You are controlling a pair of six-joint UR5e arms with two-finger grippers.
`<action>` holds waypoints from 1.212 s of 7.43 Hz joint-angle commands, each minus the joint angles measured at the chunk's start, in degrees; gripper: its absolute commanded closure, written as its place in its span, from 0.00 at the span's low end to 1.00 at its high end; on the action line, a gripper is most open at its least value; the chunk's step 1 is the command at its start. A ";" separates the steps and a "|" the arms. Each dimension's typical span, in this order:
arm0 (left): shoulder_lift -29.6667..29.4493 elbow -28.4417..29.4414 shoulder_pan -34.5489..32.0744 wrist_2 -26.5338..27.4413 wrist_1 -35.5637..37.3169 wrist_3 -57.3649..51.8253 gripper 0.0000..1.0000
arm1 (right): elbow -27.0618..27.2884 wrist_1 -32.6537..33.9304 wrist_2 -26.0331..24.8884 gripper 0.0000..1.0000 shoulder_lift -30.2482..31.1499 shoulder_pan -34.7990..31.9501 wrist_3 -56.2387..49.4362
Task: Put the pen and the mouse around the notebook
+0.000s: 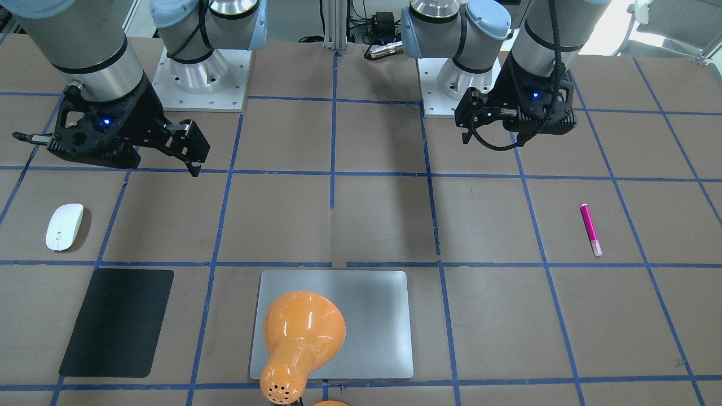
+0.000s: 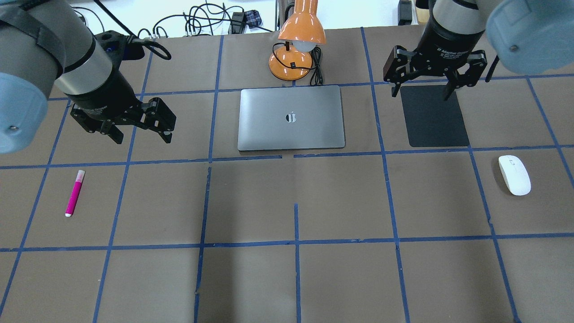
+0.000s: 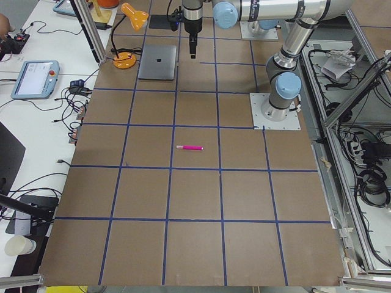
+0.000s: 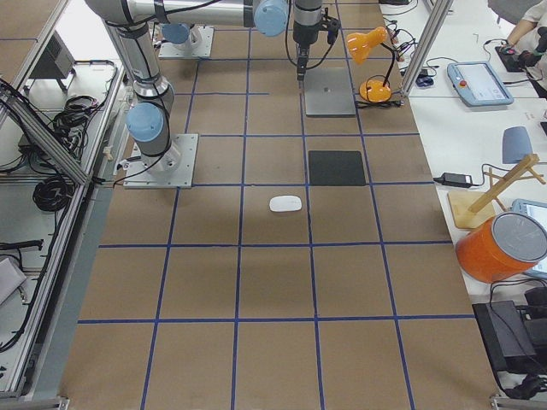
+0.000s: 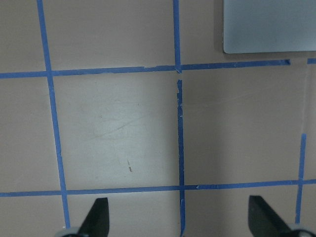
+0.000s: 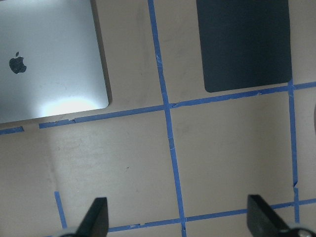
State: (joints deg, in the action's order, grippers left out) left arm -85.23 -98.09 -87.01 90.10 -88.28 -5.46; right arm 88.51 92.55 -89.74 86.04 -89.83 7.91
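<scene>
The silver-grey notebook [image 2: 291,117] lies closed at the table's far middle. The magenta pen [image 2: 75,193] lies on the left part of the table, about as far from the robot as my left gripper [image 2: 142,138], which hangs open and empty between pen and notebook. The white mouse [image 2: 514,175] rests at the right, just nearer than the black mat. My right gripper [image 2: 421,95] hangs open and empty nearer the robot than the mat. In the left wrist view only a corner of the notebook [image 5: 269,24] shows beyond the open fingers.
A black mat [image 2: 434,116] lies right of the notebook. An orange desk lamp [image 2: 296,40] with its cord stands just behind the notebook and leans over it. Blue tape lines grid the brown table. Cables lie past the far edge.
</scene>
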 commanded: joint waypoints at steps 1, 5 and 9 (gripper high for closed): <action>-0.03 -0.08 0.08 0.25 0.04 -0.42 0.00 | 0.08 0.00 0.00 0.00 -0.08 0.00 0.00; -0.55 -0.34 -0.09 -0.18 0.74 0.62 0.00 | 0.79 -0.26 0.09 0.00 0.09 0.27 -0.53; -0.21 -0.70 0.26 0.43 1.63 -0.42 0.00 | 0.88 -0.35 0.09 0.00 0.18 0.27 -0.53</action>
State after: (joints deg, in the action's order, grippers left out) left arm -85.71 -98.70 -86.98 90.38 -86.67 -5.75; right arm 89.38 92.27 -89.63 86.16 -89.56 7.38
